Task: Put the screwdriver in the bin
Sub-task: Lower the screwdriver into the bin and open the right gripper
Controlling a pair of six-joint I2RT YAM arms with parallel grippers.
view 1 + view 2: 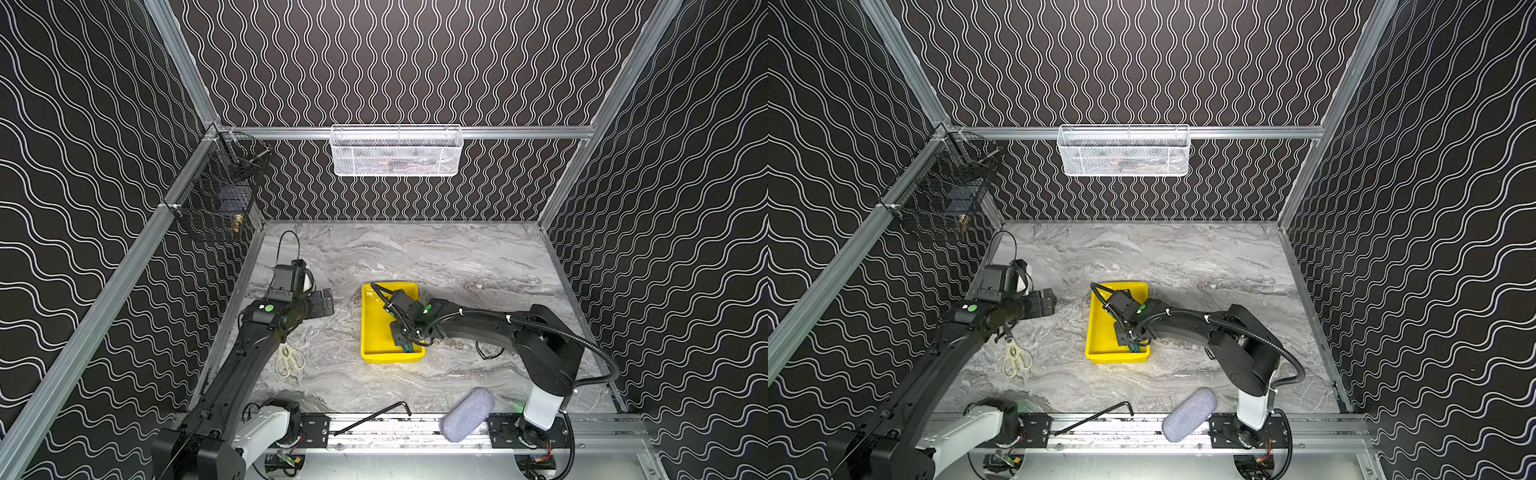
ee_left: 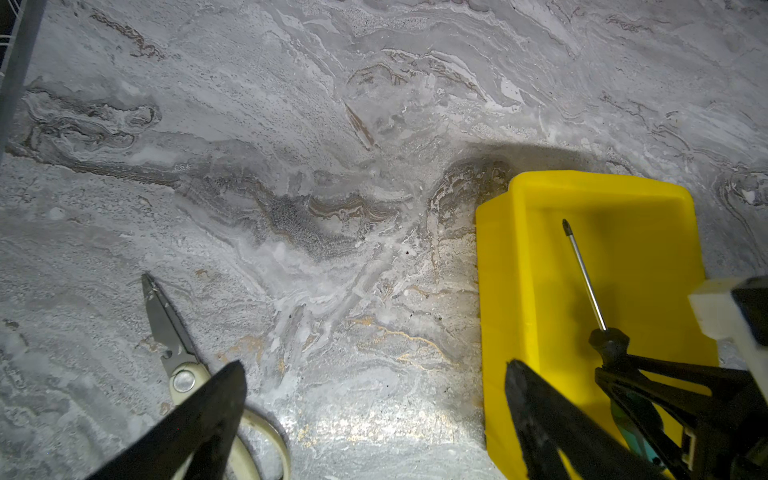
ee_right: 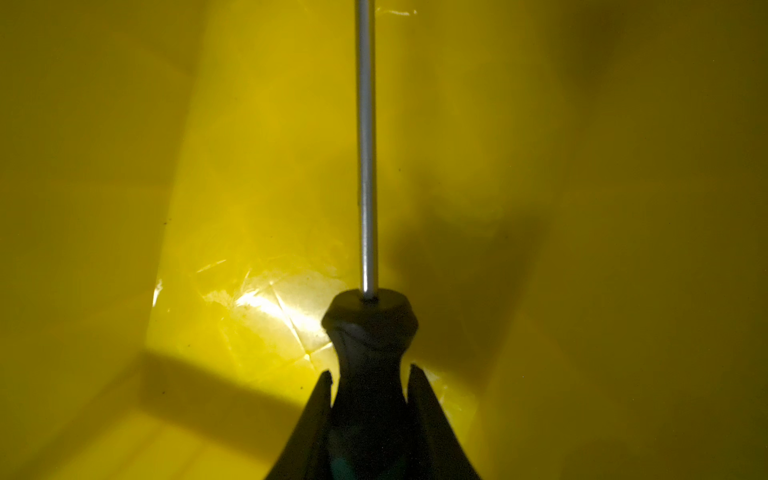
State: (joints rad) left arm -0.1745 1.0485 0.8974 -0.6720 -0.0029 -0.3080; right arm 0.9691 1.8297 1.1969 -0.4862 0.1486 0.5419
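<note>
Right gripper [image 3: 370, 374] clenched on screwdriver [image 2: 586, 278] handle, low inside bin [image 1: 372, 332] at mid-counter. Risk: jaws part too high, shaft bounces over the low wall.

Left gripper [image 2: 374, 419] spread, empty.

Near edge: hex key [image 1: 374, 417], grey case [image 1: 467, 413]. Left side: scissors [image 1: 289, 360]. None obstruct.

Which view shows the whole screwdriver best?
The left wrist view: the screwdriver shows from tip to handle over the bin, the right gripper shut on its handle. The right wrist view shows shaft and handle close up, tip cut off. In both top views only a teal bit shows.
</note>
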